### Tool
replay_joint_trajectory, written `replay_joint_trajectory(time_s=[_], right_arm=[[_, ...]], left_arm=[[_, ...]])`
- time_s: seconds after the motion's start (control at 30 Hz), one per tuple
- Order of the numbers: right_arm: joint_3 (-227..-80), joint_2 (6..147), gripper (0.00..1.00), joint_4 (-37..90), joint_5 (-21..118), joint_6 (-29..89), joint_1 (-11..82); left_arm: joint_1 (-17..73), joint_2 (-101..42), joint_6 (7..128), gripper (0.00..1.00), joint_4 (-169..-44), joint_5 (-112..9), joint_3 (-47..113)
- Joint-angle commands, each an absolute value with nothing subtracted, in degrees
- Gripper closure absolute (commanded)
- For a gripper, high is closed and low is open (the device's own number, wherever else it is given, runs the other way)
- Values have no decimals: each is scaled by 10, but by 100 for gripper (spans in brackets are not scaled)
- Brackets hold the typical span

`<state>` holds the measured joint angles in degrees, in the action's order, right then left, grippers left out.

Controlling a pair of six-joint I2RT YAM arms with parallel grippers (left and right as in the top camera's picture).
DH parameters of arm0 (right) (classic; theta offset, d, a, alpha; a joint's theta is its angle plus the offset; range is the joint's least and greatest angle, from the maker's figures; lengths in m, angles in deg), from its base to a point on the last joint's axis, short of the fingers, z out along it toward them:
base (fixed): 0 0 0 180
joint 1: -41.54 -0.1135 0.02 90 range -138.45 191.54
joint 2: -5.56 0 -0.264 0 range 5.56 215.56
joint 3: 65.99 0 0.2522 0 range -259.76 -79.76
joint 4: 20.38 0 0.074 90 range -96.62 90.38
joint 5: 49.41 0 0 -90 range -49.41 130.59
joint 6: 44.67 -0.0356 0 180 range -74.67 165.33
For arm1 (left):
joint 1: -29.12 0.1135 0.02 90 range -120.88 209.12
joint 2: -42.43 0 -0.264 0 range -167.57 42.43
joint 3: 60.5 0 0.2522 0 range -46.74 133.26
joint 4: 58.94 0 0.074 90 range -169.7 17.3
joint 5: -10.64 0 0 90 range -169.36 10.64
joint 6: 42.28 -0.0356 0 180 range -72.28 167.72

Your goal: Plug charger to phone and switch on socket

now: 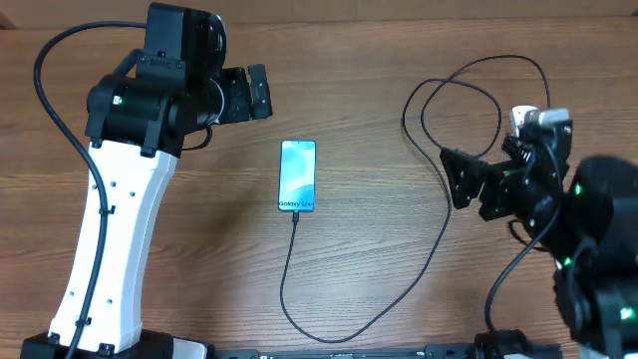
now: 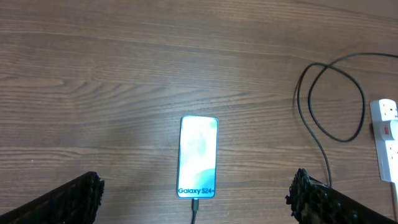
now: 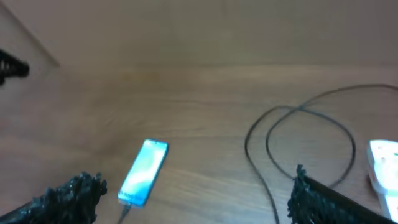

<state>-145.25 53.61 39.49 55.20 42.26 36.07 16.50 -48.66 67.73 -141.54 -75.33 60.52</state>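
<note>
The phone (image 1: 298, 177) lies mid-desk, its long axis toward the near edge, with the charger (image 1: 283, 279) apparently seated in its near end. The socket (image 2: 388, 149) sits by the right edge, nearest the right gripper (image 3: 189, 186), whose jaws are apart. The left gripper (image 1: 255, 93), also apart, is well away.

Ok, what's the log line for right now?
left gripper open | right gripper open | charger meets phone at Galaxy end | socket untouched, switch unclear

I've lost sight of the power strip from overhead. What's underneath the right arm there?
Only a white end of the socket peeks out past the right arm; the rest is covered. The left wrist view shows its red switch marks at the frame edge.
</note>
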Motion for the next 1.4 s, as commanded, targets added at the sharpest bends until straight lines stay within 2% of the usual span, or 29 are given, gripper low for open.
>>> replay_joint_trajectory(time_s=[0.0,0.17,0.37,0.93,1.37], right_arm=[[-1359,473,0,321,544,426,358],[-1199,363,0,177,541,427,360],[-1043,243,0,67,542,426,372],[-825,71,0,-23,544,426,381],[-807,57,0,-21,558,422,374]], left_arm=[[168,-489,685,0,-1415,-753,604],[168,-489,685,1,-1415,-753,604],[168,-489,685,0,-1415,-753,604],[168,-489,685,0,-1415,-753,604],[168,-489,685,0,-1415,-753,604]])
